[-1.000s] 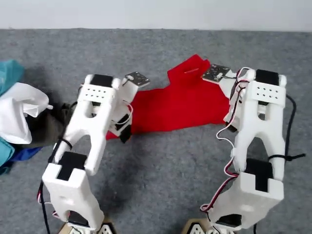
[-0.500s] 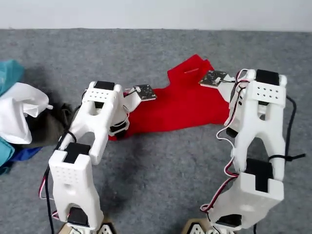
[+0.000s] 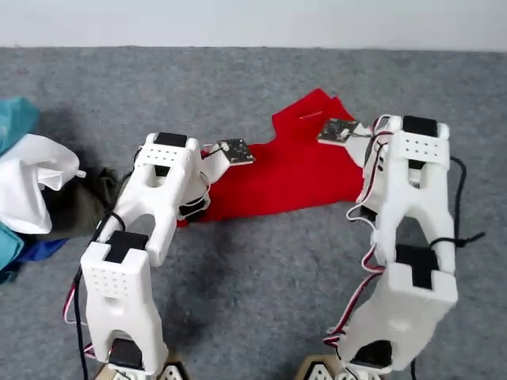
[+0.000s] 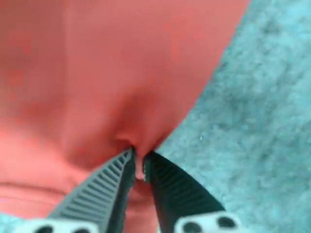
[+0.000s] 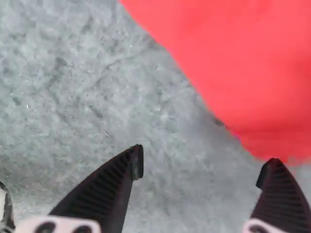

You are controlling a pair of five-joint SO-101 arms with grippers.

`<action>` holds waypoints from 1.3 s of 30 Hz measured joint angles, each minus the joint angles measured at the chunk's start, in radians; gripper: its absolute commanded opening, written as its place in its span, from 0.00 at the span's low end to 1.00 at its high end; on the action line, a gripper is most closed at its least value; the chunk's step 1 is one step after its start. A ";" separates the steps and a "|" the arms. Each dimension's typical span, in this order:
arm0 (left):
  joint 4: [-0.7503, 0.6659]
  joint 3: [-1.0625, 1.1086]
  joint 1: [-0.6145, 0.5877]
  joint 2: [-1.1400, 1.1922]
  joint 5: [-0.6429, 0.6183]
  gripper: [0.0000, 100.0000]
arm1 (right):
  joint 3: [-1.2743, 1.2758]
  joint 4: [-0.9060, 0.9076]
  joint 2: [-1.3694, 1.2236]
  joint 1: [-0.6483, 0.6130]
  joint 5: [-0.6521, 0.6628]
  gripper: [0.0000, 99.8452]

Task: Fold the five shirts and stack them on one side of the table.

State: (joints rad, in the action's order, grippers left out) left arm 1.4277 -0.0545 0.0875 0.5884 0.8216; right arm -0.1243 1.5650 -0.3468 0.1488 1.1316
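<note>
Okay, red shirt (image 3: 285,170) lies spread mostly flat on the grey felt table (image 3: 261,293), toward the far side, between the two arms. One sleeve sticks up toward the far edge.

Left gripper (image 4: 138,162) is closed tight and pinches a small fold of the red fabric. The cloth puckers up right at the pinch. In the high view the left arm (image 3: 154,206) is bent over the shirt's near-left corner.

Right gripper (image 5: 204,160) is spread wide and holds nothing. It hangs over bare felt just beside the shirt's edge. Red cloth is close ahead of the fingertips, not between them. In the high view the right arm (image 3: 404,198) stands at the shirt's right end.

Unfolded heap at the table's left edge:
- white shirt (image 3: 32,186) on top
- teal shirt (image 3: 16,119) behind it
- dark shirt (image 3: 79,207) beside it, near the left arm
- blue shirt (image 3: 32,249) poking out underneath

The heap lies apart from the red shirt.
</note>
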 measured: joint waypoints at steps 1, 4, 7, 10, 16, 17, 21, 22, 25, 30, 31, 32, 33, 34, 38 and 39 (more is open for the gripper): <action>0.000 0.000 0.000 0.000 0.000 0.02 | 0.000 0.000 -0.026 0.000 0.000 0.38; 0.000 0.000 0.000 0.000 0.000 0.02 | -0.025 -0.002 -0.092 0.000 0.000 0.38; 0.000 0.000 0.000 0.000 0.000 0.02 | -0.095 -0.002 -0.157 0.000 0.000 0.38; 0.000 0.000 0.000 0.000 0.028 0.02 | -0.186 -0.002 -0.227 0.000 0.000 0.37; 0.009 0.000 0.000 0.000 0.109 0.01 | -0.388 0.000 -0.410 0.000 0.000 0.16; 0.011 0.000 0.000 0.000 0.117 0.01 | -0.422 -0.006 -0.437 0.000 0.000 0.11; 0.014 -0.006 -0.002 0.000 0.124 0.01 | -0.532 -0.008 -0.508 0.008 0.000 0.01; 0.015 -0.008 -0.002 0.003 0.124 0.01 | -0.552 -0.008 -0.522 0.008 0.000 0.03; 0.023 -0.021 -0.002 0.008 0.124 0.01 | -0.578 -0.006 -0.540 0.015 0.000 0.01; 0.026 -0.055 -0.002 0.021 0.124 0.01 | -0.580 0.002 -0.540 0.021 0.000 0.01; 0.028 -0.069 -0.003 0.031 0.124 0.01 | -0.580 0.012 -0.540 0.025 0.000 0.01; 0.032 -0.083 -0.003 0.037 0.124 0.01 | -0.580 0.028 -0.540 0.026 0.000 0.01; 0.034 -0.098 -0.003 0.040 0.124 0.01 | -0.580 0.043 -0.535 0.026 0.000 0.01; 0.034 -0.115 -0.003 0.041 0.124 0.01 | -0.580 0.063 -0.531 0.028 0.000 0.01; 0.060 -0.173 -0.014 0.046 0.124 0.01 | -0.578 0.167 -0.493 0.051 0.049 0.01; 0.074 -0.187 -0.018 0.048 0.126 0.01 | -0.578 0.184 -0.477 0.058 0.072 0.01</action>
State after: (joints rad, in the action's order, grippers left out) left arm 1.5014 -0.2417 0.0690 0.6360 0.9475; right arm -0.7027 1.7492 -0.8239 0.2071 1.2037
